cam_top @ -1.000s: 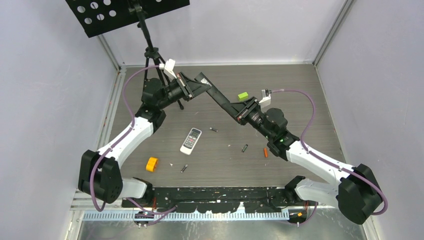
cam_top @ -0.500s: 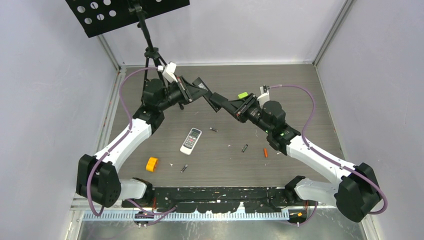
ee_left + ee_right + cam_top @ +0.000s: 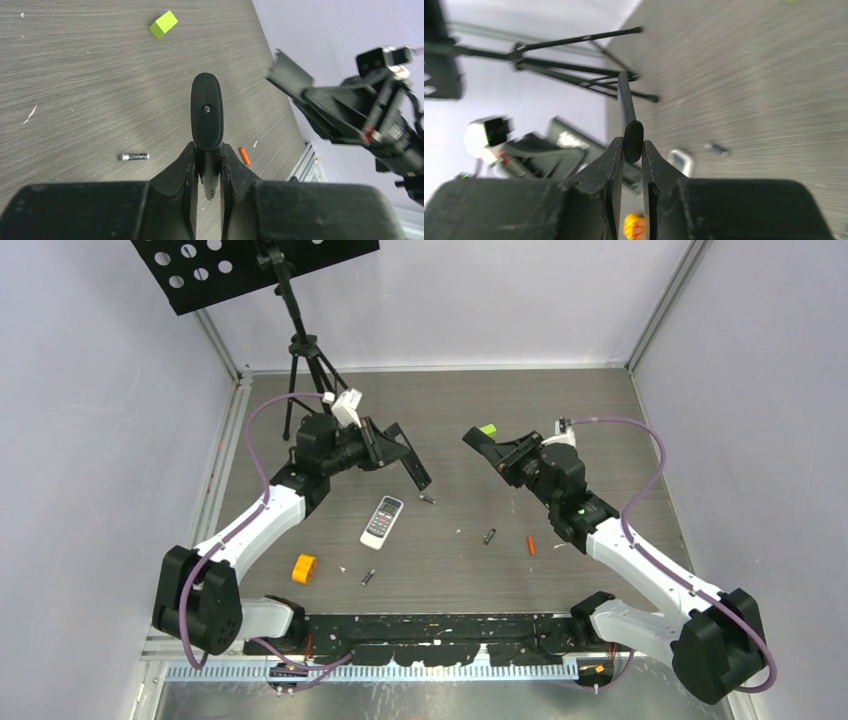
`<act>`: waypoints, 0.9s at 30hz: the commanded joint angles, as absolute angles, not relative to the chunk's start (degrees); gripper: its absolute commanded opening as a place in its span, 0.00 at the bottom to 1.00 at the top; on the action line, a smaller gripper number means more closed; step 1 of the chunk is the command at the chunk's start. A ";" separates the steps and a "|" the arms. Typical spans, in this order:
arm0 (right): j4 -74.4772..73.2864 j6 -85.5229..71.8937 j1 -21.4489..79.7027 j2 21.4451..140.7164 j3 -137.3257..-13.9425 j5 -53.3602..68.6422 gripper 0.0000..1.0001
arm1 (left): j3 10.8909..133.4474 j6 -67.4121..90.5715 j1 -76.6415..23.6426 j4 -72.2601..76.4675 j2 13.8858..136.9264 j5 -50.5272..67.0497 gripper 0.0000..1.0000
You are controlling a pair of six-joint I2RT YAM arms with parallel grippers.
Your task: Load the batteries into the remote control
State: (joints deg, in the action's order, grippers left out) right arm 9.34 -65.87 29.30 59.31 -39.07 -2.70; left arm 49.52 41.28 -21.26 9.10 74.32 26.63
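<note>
So the left jaws are pinched right down on a flat black strip [image 3: 206, 107] with rounded ends and a little hole in its face. They grip it partway along, and it pokes out on both sides. The right jaws are narrow too, clamped on a slim black round-tipped piece [image 3: 633, 141]. That view is pretty blurry, so I can't tell what the piece is. Both pairs are up in the air over the grey wood-grain desk [image 3: 600, 440].

I'll place everything else off the small white remote control [image 3: 382, 521], which lies flat around the middle of the desk. The left jaws hang just past its far end. From overhead, the strip's longer end points roughly at the battery beside it. The right jaws are off to the remote's far right, well apart from the left ones.

The batteries are all loose on the desk, none touching the remote:
- one dark battery [image 3: 427, 499] just right of its far end
- a second dark battery [image 3: 489, 536] further right
- the orange-red battery [image 3: 531, 545] beyond that
- a third dark battery [image 3: 368, 577] on its near side, towards the arm bases

A chunky orange block [image 3: 304, 568] sits to the remote's near left. A lime-green block [image 3: 487, 430] is out to the far right, just beside the right jaws as seen from above. A black tripod [image 3: 300, 350] stands far left, behind the remote.
</note>
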 commanded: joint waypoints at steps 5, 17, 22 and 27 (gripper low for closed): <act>3.21 -59.73 20.39 67.25 -34.32 -1.52 0.00 | 49.51 37.64 -21.31 15.47 72.49 39.75 0.00; 0.40 -54.72 13.04 77.40 -33.30 4.20 0.17 | 46.50 36.14 -22.68 22.73 71.83 52.27 0.00; -5.59 -53.96 12.85 76.55 -33.82 1.99 0.54 | 46.44 36.07 -23.33 22.77 71.32 51.02 0.00; -14.42 -51.72 12.85 69.57 -36.78 -2.43 0.76 | 47.66 37.46 -23.79 22.77 72.30 49.80 0.00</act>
State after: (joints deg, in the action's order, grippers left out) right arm -7.29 -54.50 13.08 75.92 -33.21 2.33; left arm 46.33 37.08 -23.40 18.92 73.30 49.58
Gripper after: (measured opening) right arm 0.714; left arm 0.159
